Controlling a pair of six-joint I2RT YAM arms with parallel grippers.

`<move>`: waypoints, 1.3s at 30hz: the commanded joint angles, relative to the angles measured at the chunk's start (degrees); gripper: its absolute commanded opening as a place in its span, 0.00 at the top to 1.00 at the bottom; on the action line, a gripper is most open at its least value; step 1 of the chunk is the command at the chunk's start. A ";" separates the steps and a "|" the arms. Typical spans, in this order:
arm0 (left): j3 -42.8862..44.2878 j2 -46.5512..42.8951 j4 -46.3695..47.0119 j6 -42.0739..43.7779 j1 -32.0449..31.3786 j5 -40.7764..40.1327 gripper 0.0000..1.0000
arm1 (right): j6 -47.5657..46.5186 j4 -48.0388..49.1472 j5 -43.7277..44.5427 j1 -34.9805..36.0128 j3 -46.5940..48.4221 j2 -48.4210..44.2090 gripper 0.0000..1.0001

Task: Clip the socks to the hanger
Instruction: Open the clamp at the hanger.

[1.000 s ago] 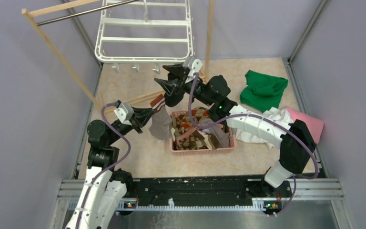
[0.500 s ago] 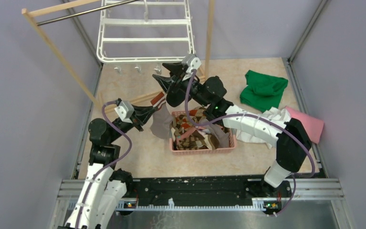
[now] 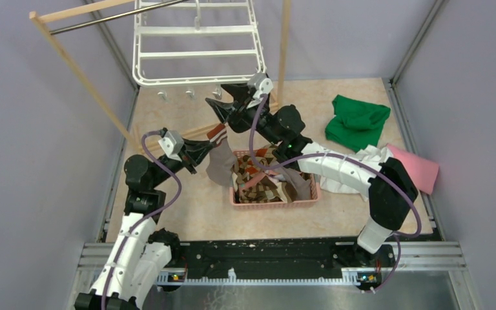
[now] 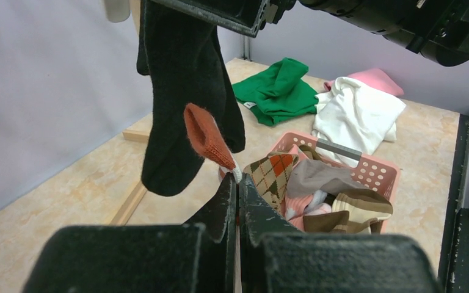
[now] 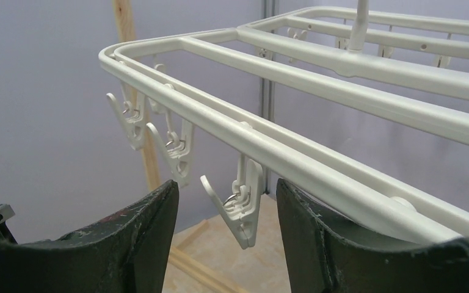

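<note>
One sock (image 3: 219,166) is held up over the table (image 3: 200,213), just left of one pink basket (image 3: 274,201). Several more socks (image 3: 261,179) are heaped in that basket, too tangled to be counted. One white hanger (image 3: 197,54) is hung at the back from a wooden rack (image 3: 81,76), and three clips (image 3: 187,93) are seen dangling from its near edge. Three larger cloths, green (image 3: 356,119), white (image 4: 354,113) and pink (image 3: 423,169), are spread to the right of the basket.

The held sock is seen as grey-brown from above, with a striped cuff whose rim is orange-red (image 4: 206,135). It is draped limp from that cuff. The hanger is a rectangular frame with rounded corners and crossbars.

The left gripper (image 4: 238,183) is pressed together, and the cuff is pinched between its tips. The right gripper (image 5: 226,195) is spread wide just under the hanger's near rail, and one clip (image 5: 242,210) is framed between its fingers, apart from both.
</note>
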 commanded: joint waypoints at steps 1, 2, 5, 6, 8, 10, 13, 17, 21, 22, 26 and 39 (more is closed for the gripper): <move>-0.05 0.31 5.07 -0.74 0.28 1.56 1.00 | 0.63 5.22 0.12 0.51 2.87 0.56 0.40; -0.04 0.45 5.15 -0.81 0.28 1.61 1.00 | 0.65 5.55 -0.05 0.53 2.93 0.63 0.40; 0.25 0.72 5.26 -0.84 0.28 1.65 1.00 | 0.75 6.58 -0.68 0.44 2.94 0.87 0.40; 0.30 0.76 5.25 -0.84 0.28 1.66 1.00 | 0.73 6.89 -0.89 0.35 2.94 0.97 0.40; 0.47 0.83 5.25 -0.84 0.28 1.68 1.00 | 0.73 7.57 -1.39 0.22 2.86 1.05 0.41; 0.57 0.93 5.26 -0.84 0.28 1.78 1.00 | 0.67 8.34 -1.69 0.10 2.70 1.14 0.41; 0.66 1.18 5.37 -1.01 0.28 1.86 1.00 | 0.59 9.08 -2.24 -0.05 2.50 1.10 0.42; 0.82 1.62 5.77 -1.11 0.28 2.05 1.00 | 0.55 9.30 -2.74 -0.39 2.48 1.20 0.47; 1.01 2.01 6.08 -1.19 0.28 2.17 1.00 | 0.61 9.44 -3.09 -0.53 2.41 1.18 0.53; 1.05 2.08 6.16 -1.20 0.28 2.21 1.00 | 0.62 9.44 -3.12 -0.59 2.41 1.10 0.55; 1.18 2.08 6.43 -1.28 0.28 2.13 1.00 | 0.63 9.74 -3.56 -0.70 2.23 0.98 0.72; 6.97 5.26 6.18 -1.41 0.28 0.76 1.00 | 6.57 8.92 -7.12 -2.47 2.59 0.00 0.95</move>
